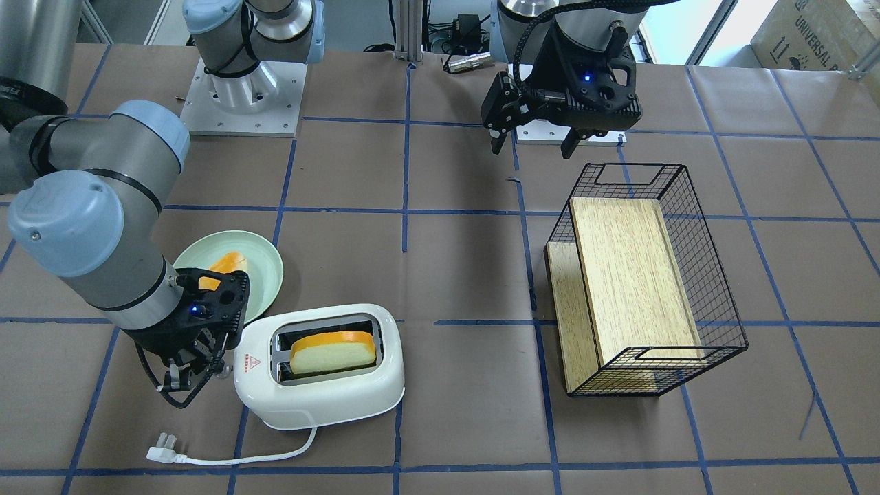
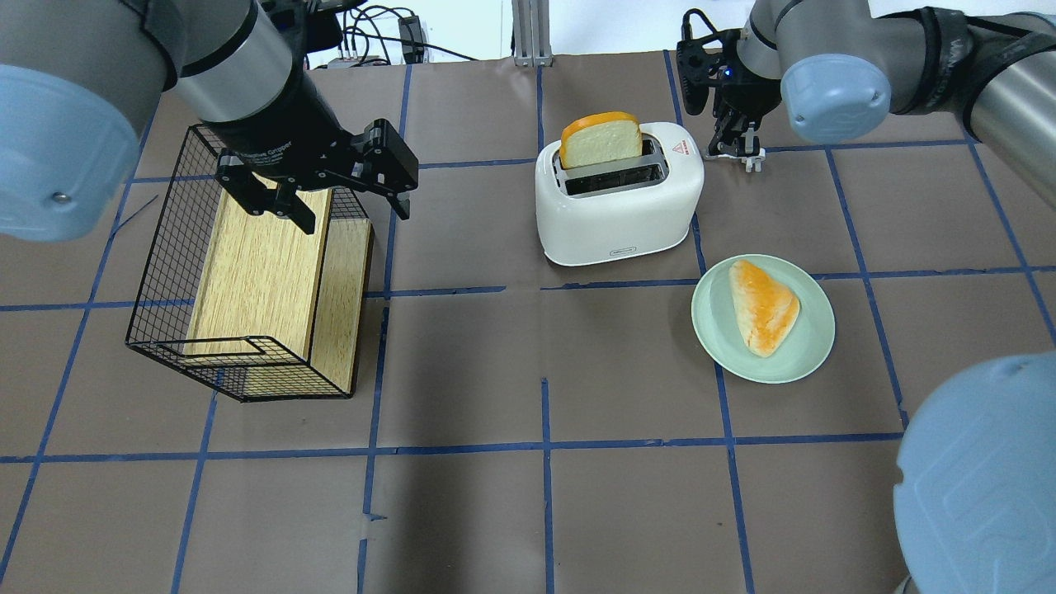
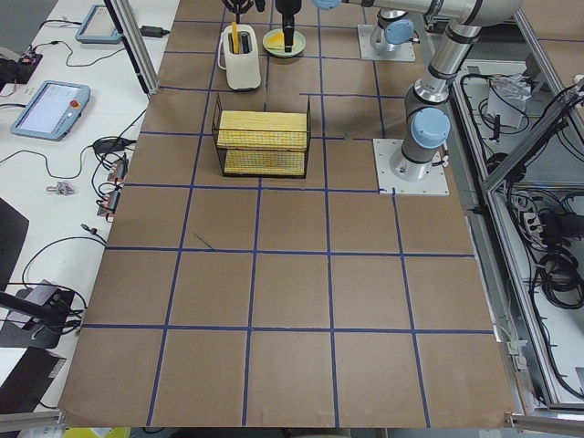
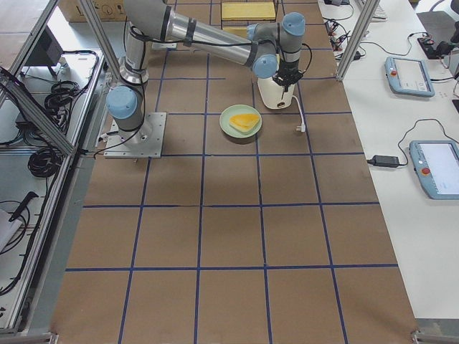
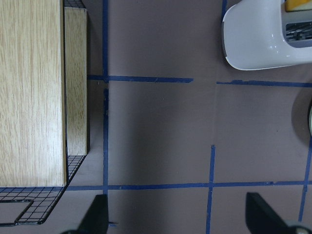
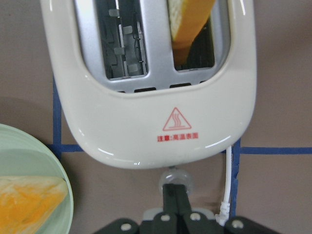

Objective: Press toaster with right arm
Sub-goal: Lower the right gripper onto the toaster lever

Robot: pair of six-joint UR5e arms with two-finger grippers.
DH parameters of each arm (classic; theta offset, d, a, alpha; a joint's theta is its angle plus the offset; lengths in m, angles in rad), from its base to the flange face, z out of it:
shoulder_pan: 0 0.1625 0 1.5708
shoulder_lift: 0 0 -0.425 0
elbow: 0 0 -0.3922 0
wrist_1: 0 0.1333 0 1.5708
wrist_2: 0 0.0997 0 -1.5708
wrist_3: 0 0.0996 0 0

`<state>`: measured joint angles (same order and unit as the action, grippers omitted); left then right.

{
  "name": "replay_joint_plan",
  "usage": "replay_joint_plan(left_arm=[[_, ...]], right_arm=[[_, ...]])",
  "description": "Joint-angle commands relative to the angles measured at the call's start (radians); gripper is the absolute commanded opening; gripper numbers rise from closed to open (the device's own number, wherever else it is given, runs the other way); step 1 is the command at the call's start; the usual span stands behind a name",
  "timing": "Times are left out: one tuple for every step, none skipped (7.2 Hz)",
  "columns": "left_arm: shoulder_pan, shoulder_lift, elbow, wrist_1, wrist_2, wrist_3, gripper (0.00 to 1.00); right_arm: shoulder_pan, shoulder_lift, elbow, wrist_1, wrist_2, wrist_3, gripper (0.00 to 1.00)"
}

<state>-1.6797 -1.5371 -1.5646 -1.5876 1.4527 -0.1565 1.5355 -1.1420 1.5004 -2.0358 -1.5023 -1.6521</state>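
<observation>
The white two-slot toaster (image 1: 320, 395) stands on the table, also in the overhead view (image 2: 619, 206) and the right wrist view (image 6: 156, 131). A yellow-crusted bread slice (image 1: 333, 352) stands in one slot. My right gripper (image 1: 187, 377) is at the toaster's end with the red triangle. In the right wrist view its thin fingers are together (image 6: 175, 197), their tips at the clear lever knob (image 6: 174, 179). My left gripper (image 1: 533, 143) is open and empty, hanging above the table near the wire basket (image 1: 715, 289).
A pale green plate (image 2: 813, 346) with a bread wedge (image 2: 763, 305) sits beside the toaster on the robot's side. The toaster's white cord and plug (image 1: 161, 450) trail toward the operators' edge. The black wire basket (image 2: 165, 247) holds wooden boards (image 2: 256, 264).
</observation>
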Motion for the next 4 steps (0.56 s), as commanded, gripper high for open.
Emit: replay_joint_plan(left_arm=[[0.000, 0.000, 0.000, 0.000, 0.000, 0.000, 1.00], [0.000, 0.000, 0.000, 0.000, 0.000, 0.000, 1.00], [0.000, 0.002, 0.000, 0.000, 0.000, 0.000, 1.00], [0.000, 0.000, 0.000, 0.000, 0.000, 0.000, 1.00]], right_arm=[[0.000, 0.018, 0.007, -0.009, 0.002, 0.000, 0.03], [0.000, 0.025, 0.008, -0.009, 0.002, 0.000, 0.03], [0.000, 0.033, 0.008, -0.011, 0.001, 0.000, 0.03], [0.000, 0.044, 0.008, -0.011, -0.001, -0.002, 0.03]])
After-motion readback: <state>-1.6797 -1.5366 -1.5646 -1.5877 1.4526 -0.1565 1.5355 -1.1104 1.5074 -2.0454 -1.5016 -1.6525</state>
